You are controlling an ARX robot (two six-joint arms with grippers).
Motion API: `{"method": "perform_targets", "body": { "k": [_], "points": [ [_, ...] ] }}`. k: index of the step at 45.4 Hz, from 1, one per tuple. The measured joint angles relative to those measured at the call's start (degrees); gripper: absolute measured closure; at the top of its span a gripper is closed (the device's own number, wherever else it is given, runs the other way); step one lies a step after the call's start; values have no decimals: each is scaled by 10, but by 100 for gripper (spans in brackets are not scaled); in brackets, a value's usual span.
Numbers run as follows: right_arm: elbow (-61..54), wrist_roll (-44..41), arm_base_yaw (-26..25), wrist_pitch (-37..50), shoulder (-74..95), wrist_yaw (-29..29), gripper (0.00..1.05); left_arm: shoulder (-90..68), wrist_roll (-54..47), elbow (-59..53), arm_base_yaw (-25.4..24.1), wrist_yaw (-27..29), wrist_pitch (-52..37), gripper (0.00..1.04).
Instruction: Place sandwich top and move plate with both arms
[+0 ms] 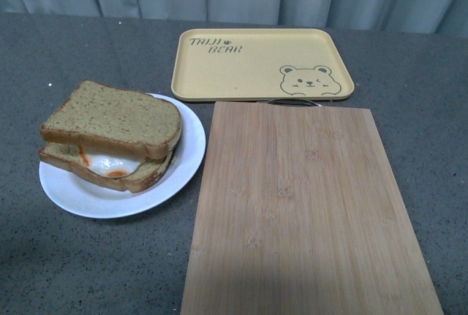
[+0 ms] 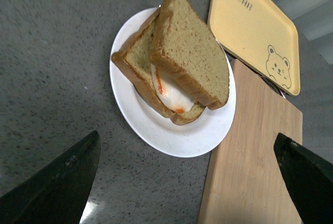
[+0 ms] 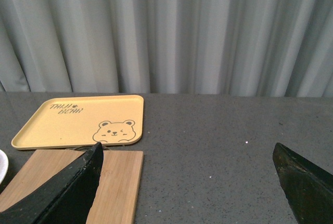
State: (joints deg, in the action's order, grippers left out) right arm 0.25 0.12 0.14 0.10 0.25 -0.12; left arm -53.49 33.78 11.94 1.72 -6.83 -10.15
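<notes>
Sandwich top (image 1: 113, 114), tan-brown slice, stacked on round white plate (image 1: 88, 202); left gripper (image 2: 186, 136), right gripper (image 3: 187, 146) gape empty for lifting.

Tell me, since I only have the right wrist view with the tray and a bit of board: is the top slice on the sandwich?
Observer: Yes. In the front view the sandwich top lies over the fried egg and the lower slice, on the plate.
Operator: Is the left arm gripping that plate?
Observer: No. The left claw is open, and its wrist view shows the plate between its fingers with nothing gripped.
Operator: Where does the plate sit relative to the board?
Observer: To the left of the cutting board, with its rim close beside the board's left edge.
</notes>
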Motion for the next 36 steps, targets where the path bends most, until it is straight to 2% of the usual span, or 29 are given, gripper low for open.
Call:
{"method": "perform_targets", "body": {
  "k": [6,13,30,33,36],
  "points": [
    [0,0,0,0,0,0,9,-175,68,47,19,-10,-61,7],
    [0,0,0,0,0,0,9,-286,106,82,28,2,-84,7],
    [0,0,0,0,0,0,9,-414,179,107,43,16,-109,7],
    [0,0,0,0,0,0,9,-464,232,143,71,24,-111,7],
    [0,0,0,0,0,0,9,-473,241,151,75,25,-109,14]
  ]
}}
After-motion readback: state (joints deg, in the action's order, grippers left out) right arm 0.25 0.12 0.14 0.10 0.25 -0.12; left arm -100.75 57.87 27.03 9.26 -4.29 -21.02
